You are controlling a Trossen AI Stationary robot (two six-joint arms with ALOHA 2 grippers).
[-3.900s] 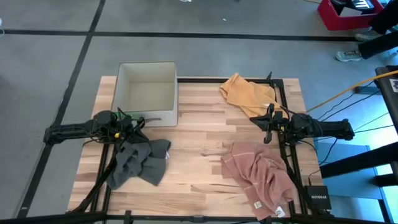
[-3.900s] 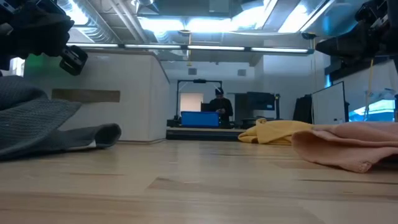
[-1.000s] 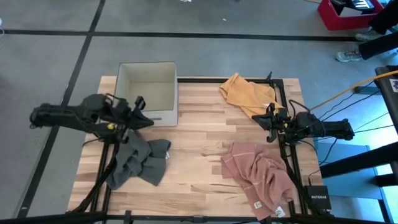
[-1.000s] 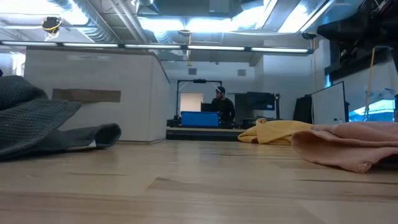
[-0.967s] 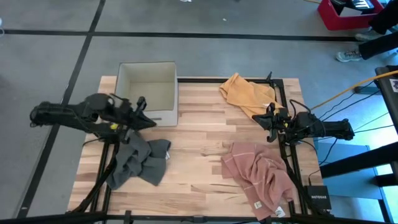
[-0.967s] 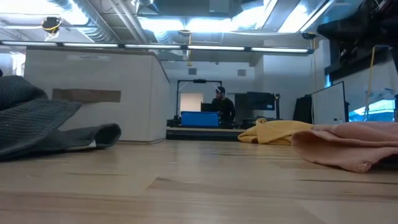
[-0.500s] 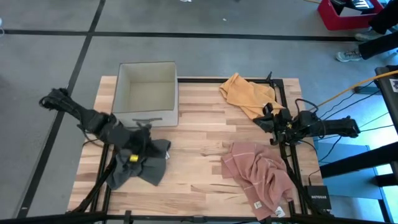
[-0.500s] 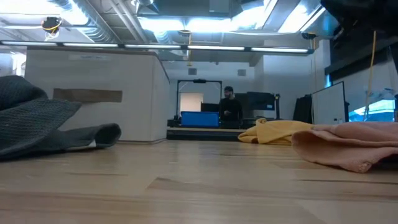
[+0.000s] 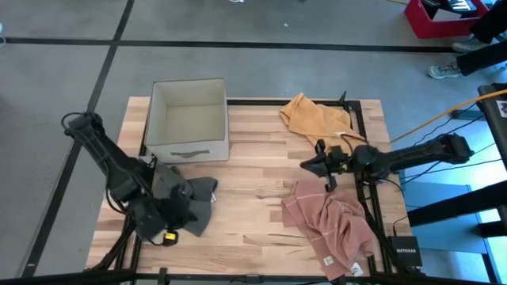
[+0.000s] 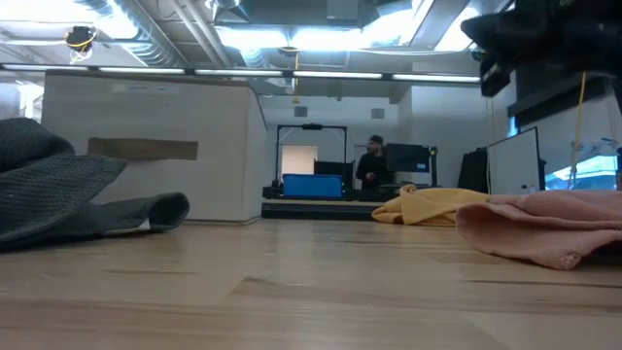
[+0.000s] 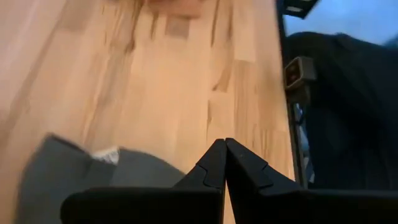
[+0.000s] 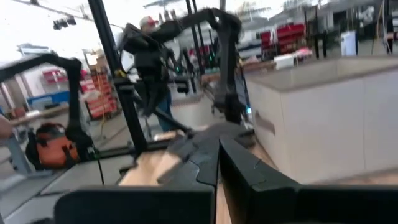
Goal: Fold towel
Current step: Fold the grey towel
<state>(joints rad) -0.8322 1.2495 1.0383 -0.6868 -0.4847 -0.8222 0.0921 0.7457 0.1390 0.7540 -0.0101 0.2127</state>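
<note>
Three crumpled towels lie on the wooden table: a grey one (image 9: 198,194) near the left front, a pink one (image 9: 329,226) at the right front, and a yellow one (image 9: 317,119) at the far right. My left gripper (image 9: 186,214) hangs shut above the grey towel (image 11: 74,171), slanting down toward the table's right, and touches nothing. My right gripper (image 9: 306,166) is shut too. It reaches level over the table between the yellow and pink towels, pointing toward the table's left. In the low view the grey towel (image 10: 68,194) and the pink towel (image 10: 544,226) rest flat on the wood.
An open beige box (image 9: 188,119) stands at the far left, behind the grey towel. Bare wood lies in the table's middle (image 9: 253,190). A black frame rail (image 9: 360,198) runs along the right side. A person (image 10: 372,160) stands far off in the room.
My left gripper has swung from beside the box toward the table's near edge and come over the grey towel, tipping downward. My right gripper has reached out toward the table's left, over the wood. The towels have not moved.
</note>
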